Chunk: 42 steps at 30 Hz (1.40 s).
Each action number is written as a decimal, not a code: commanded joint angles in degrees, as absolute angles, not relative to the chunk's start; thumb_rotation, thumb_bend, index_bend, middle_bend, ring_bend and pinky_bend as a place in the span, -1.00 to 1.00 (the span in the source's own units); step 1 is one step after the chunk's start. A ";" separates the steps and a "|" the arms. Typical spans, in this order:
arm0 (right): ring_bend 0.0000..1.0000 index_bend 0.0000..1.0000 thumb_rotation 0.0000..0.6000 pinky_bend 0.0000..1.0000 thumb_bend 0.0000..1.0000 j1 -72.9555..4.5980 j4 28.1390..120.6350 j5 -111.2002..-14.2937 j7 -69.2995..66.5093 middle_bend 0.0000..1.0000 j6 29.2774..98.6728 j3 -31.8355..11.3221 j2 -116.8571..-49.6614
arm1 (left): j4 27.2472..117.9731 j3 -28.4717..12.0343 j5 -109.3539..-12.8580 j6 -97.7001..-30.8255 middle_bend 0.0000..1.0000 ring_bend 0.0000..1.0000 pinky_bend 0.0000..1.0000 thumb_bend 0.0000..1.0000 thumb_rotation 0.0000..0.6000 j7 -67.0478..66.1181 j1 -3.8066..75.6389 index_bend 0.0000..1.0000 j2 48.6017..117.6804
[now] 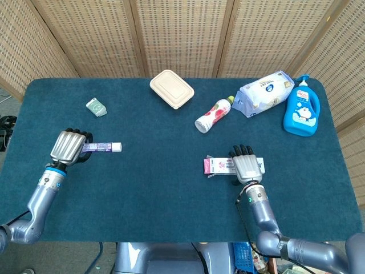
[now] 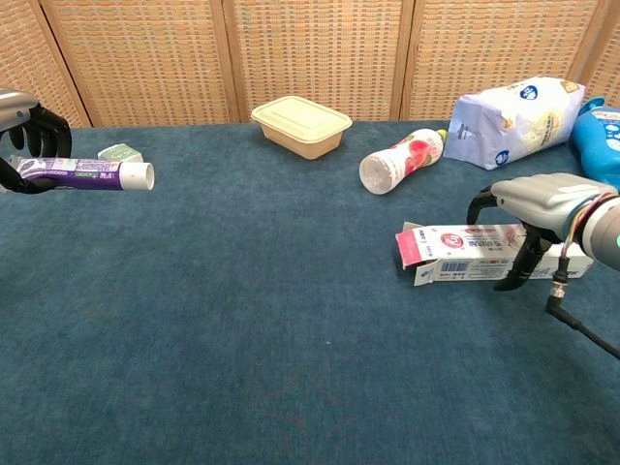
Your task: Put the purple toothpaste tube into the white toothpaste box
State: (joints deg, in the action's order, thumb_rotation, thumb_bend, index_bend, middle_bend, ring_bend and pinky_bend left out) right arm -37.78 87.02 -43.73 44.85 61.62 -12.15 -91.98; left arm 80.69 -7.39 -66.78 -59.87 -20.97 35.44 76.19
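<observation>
The purple toothpaste tube is held level just above the table at the left, white cap pointing right. My left hand grips its tail end. The white toothpaste box lies flat at the right, its pink end flap open toward the left. My right hand sits over the box's right half. Its fingers curl down over the far side and the thumb lies against the near side, holding the box. The box's right end is partly hidden by the hand.
A beige lunch box stands at the back centre. A pink-and-white bottle lies on its side behind the toothpaste box. A wipes pack and a blue bottle are at the back right. A small green item lies at the back left.
</observation>
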 commanded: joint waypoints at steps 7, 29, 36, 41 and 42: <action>-0.18 0.07 1.00 -0.22 -0.77 -36.38 82.39 -51.51 37.58 -0.09 65.36 -10.88 -94.61 | 80.91 -7.75 -66.93 -59.96 0.15 -0.17 -0.26 -0.08 1.00 -20.40 35.41 0.49 76.07; -0.06 0.24 1.00 -0.07 -0.63 -33.98 88.58 -56.38 34.08 0.02 68.29 -10.84 -92.14 | 84.11 -6.89 -69.63 -60.66 0.15 -0.17 -0.26 -0.08 1.00 -20.10 35.00 0.49 74.95; -0.06 0.24 1.00 -0.07 -0.63 -34.80 93.97 -55.92 36.10 0.02 69.33 -12.46 -90.88 | 86.07 -5.85 -71.38 -61.03 0.15 -0.17 -0.26 -0.08 1.00 -21.24 34.95 0.49 75.42; -0.06 0.24 1.00 -0.07 -0.64 -35.64 96.85 -56.35 38.54 0.02 70.17 -12.59 -90.85 | 86.65 -5.47 -71.78 -60.81 0.15 -0.17 -0.26 -0.08 1.00 -21.55 35.07 0.49 76.77; -0.06 0.24 1.00 -0.07 -0.63 -35.76 97.44 -56.42 38.80 0.02 70.28 -12.56 -90.99 | 86.76 -5.44 -71.88 -60.81 0.15 -0.17 -0.26 -0.08 1.00 -21.55 35.11 0.48 77.08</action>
